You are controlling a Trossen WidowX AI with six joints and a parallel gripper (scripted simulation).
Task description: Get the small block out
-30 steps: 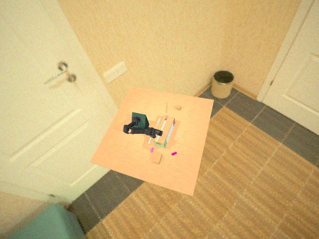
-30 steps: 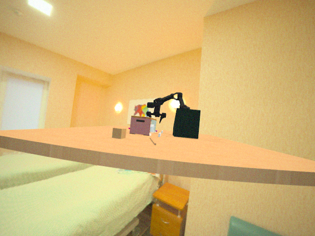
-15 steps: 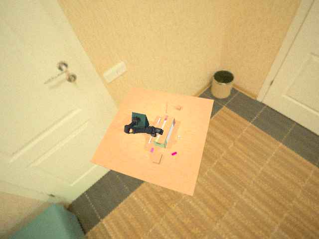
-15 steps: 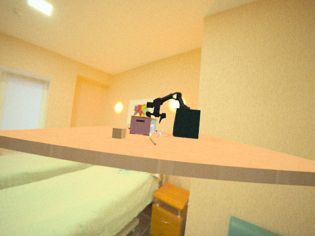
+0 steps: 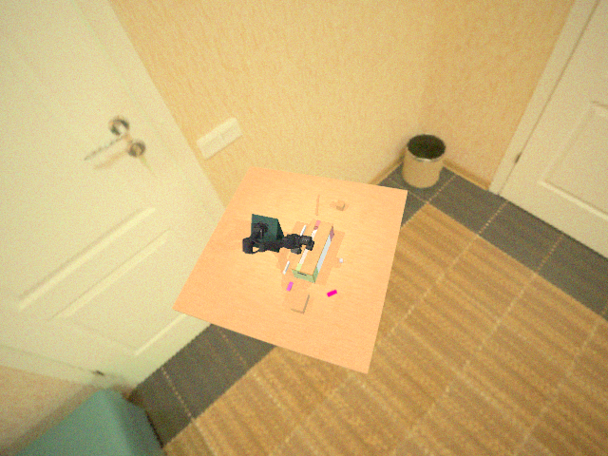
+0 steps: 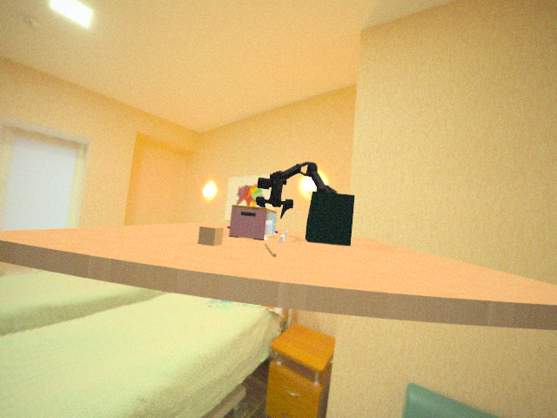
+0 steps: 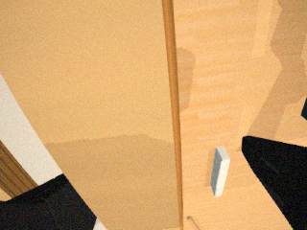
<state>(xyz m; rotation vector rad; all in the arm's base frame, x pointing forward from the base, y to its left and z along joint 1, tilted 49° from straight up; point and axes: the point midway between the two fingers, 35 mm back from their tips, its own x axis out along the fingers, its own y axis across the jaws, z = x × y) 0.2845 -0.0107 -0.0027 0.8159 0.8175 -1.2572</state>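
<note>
Arm over the box on the table

The black arm (image 6: 300,172) reaches from its dark base (image 6: 329,219) over the purple-ended box (image 6: 248,222), its gripper (image 6: 274,204) open and empty, one finger down inside the box, one beside it. A brown cube (image 6: 210,235) sits near on the table (image 6: 314,265).
</note>
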